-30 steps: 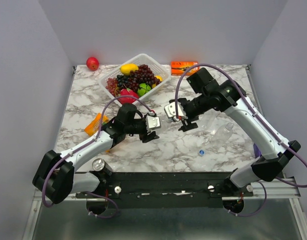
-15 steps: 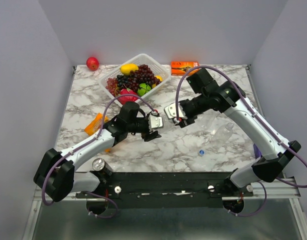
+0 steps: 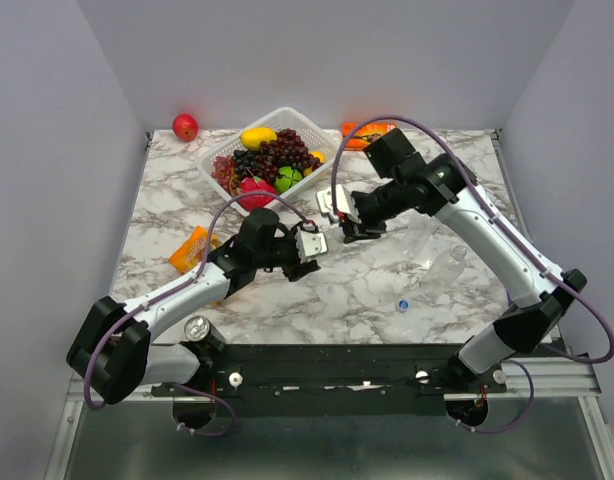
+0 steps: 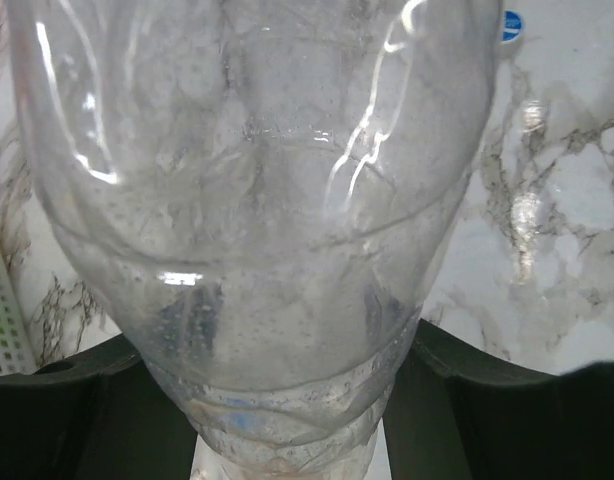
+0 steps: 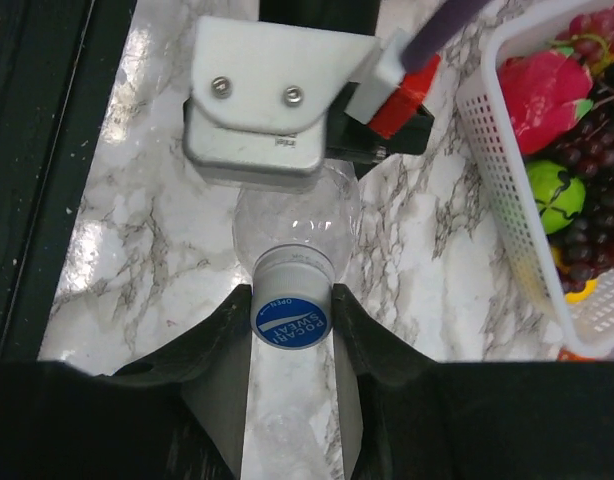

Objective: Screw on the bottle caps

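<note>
Inside right pincer (image 5: 291, 300), blue cap (image 5: 291, 323) on bottle (image 5: 299, 215)

- The left hand (image 3: 311, 247) and the right hand (image 3: 345, 220) meet over the middle of the bench (image 3: 167, 195). Both grip one bottle (image 5: 297, 222), the right at its cap (image 5: 291, 318), so nothing passes between them.
- The fruit basket (image 3: 219, 150) stands just behind them.
- Right of them, lying bottles (image 3: 444, 262) and a loose cap (image 3: 402, 305) occupy the marble.
- An orange packet (image 3: 190, 248) lies beside the left arm.
- Open marble shows in the near middle and along the left side.
</note>
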You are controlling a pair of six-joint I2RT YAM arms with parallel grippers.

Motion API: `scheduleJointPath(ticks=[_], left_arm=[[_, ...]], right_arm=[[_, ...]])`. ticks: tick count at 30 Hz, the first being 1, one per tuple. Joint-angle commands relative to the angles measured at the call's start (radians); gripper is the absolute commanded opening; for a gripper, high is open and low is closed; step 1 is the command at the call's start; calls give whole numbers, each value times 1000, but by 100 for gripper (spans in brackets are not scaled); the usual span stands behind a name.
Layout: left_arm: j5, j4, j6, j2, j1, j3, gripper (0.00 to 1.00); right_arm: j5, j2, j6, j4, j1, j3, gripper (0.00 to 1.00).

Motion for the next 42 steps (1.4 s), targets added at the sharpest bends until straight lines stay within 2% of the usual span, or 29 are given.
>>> scheduleJointPath(ticks=[1, 3, 4, 6, 7, 8, 12, 17, 22, 24, 26, 27, 29, 30, 33, 37, 42], left_arm=[[-303, 241, -61, -51, -32, -59, 0], [-392, 289, -57, -61, -57, -66, 0], [-495, 338, -47, -61, -66, -72, 0], [-564, 375, -20, -60, -81, -76, 0], [-647, 407, -12, -57, -86, -76, 0], [-672, 413, -6, -55, -86, -73, 0], [-753, 441, 61, -51, -101, -85, 0], [-803, 446, 98, -52, -115, -100, 0], [-796, 403, 85, -41, -115, -94, 0], [-784, 386, 52, -38, -115, -89, 0], [-712, 337, -1, -40, -114, -77, 0], [-683, 320, -29, -41, -112, -73, 0], [-620, 286, -98, -48, -112, -57, 0], [-585, 275, -168, -54, -109, -53, 0], [-445, 231, -253, -52, -104, -22, 0], [-384, 221, -432, -41, -97, 10, 0], [-316, 229, -497, -38, -80, 16, 0]], right_arm=[[19, 102, 329, 27, -8, 57, 18], [5, 187, 431, 11, -38, 111, 16], [-16, 219, 529, -7, -55, 155, 16], [-83, 314, 635, -56, -100, 275, 15], [-98, 319, 710, -47, -109, 280, 14], [-102, 314, 726, -12, -112, 258, 12], [-136, 325, 841, 10, -126, 257, 0], [-300, 353, 1120, 88, -203, 231, 0], [-331, 360, 1128, 106, -212, 247, 0], [-322, 353, 1099, 109, -214, 269, 23], [-283, 345, 1056, 119, -218, 322, 49], [-276, 331, 1036, 126, -223, 338, 54], [-243, 319, 958, 134, -224, 368, 60], [-239, 311, 938, 129, -224, 375, 62], [-248, 295, 885, 143, -223, 337, 64], [-254, 236, 895, 212, -224, 237, 65], [-248, 186, 898, 284, -224, 156, 67]])
